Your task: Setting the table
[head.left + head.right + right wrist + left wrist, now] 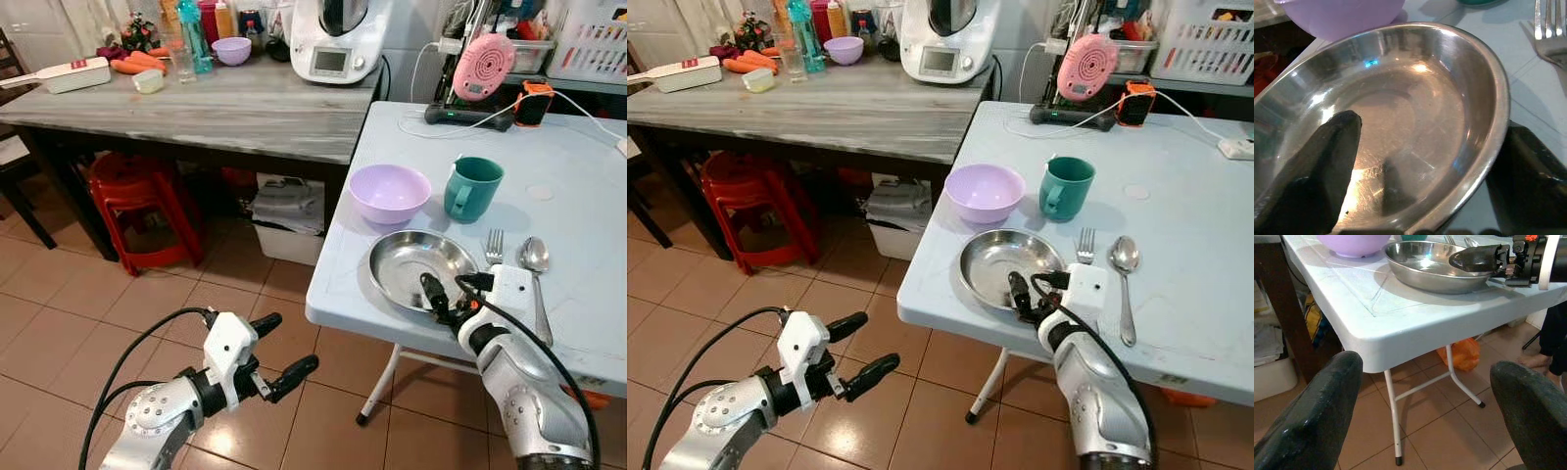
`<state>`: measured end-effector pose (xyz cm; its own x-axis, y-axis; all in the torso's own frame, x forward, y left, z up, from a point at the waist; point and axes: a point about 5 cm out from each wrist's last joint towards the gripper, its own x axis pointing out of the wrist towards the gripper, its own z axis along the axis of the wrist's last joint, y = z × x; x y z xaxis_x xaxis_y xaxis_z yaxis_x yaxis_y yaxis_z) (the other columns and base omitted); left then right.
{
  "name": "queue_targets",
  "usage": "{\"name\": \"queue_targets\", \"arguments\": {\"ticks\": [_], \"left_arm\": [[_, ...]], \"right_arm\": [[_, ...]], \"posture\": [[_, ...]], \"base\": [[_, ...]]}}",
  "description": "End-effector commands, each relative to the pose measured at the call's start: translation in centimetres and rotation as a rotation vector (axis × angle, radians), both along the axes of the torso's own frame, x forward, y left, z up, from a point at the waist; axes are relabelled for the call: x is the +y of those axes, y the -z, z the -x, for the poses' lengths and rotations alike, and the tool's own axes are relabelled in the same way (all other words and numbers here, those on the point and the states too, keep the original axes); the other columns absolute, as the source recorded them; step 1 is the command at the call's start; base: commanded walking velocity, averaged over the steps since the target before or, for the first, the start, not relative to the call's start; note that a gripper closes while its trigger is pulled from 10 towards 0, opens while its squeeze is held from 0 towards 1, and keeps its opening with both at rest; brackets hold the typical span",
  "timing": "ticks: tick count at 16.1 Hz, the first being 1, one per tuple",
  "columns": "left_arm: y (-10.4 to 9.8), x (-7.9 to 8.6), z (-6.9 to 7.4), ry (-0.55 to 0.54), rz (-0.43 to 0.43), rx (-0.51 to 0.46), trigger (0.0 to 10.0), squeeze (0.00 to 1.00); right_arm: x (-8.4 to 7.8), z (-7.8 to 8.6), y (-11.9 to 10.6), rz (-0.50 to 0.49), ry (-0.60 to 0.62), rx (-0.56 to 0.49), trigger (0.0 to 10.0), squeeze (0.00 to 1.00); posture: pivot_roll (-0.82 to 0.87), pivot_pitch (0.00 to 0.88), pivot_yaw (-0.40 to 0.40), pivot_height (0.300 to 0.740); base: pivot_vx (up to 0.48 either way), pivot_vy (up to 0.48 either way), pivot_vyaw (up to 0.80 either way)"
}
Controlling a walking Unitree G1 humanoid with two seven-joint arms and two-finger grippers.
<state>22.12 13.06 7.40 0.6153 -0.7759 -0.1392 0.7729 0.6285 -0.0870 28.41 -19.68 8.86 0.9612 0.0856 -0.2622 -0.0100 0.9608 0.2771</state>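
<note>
The shiny, shallow steel plate (pixel 419 264) sits near the white table's (pixel 588 313) front edge. My right gripper (pixel 453 291) straddles its rim, 2 fingers spread; my left gripper (pixel 284 351) hangs open beside the table.

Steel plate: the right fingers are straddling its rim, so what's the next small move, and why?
Probably close the right gripper on the plate rim. One finger sits inside the plate, the other outside on the table, with the rim between them and a gap showing, so nothing is gripped yet. The left gripper hangs open off the table.
</note>
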Motion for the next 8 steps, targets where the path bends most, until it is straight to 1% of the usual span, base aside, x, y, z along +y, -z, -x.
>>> {"name": "queue_targets", "arguments": {"ticks": [1, 5, 8], "left_arm": [[-0.26, 0.18, -0.10, -0.001, -0.018, -0.010, 10.0, 0.00], [-0.36, 0.22, -0.04, 0.002, -0.014, -0.017, 10.0, 0.00], [-0.53, 0.02, 0.01, 0.029, 0.001, -0.025, 10.0, 0.00]], "right_arm": [[0.43, -0.22, 0.21, -0.037, -0.023, 0.024, 0.0, 0.00], [0.22, -0.14, 0.55, -0.061, -0.017, 0.060, 0.0, 0.00], [0.13, -0.19, 0.73, -0.099, 0.006, 0.082, 0.0, 0.00]], "posture": [[0.02, 0.032, 0.036, 0.740], [0.02, 0.023, 0.032, 0.740], [0.02, 0.016, 0.028, 0.740]], "base": [[0.000, 0.000, 0.00], [0.000, 0.000, 0.00], [0.000, 0.000, 0.00]]}}
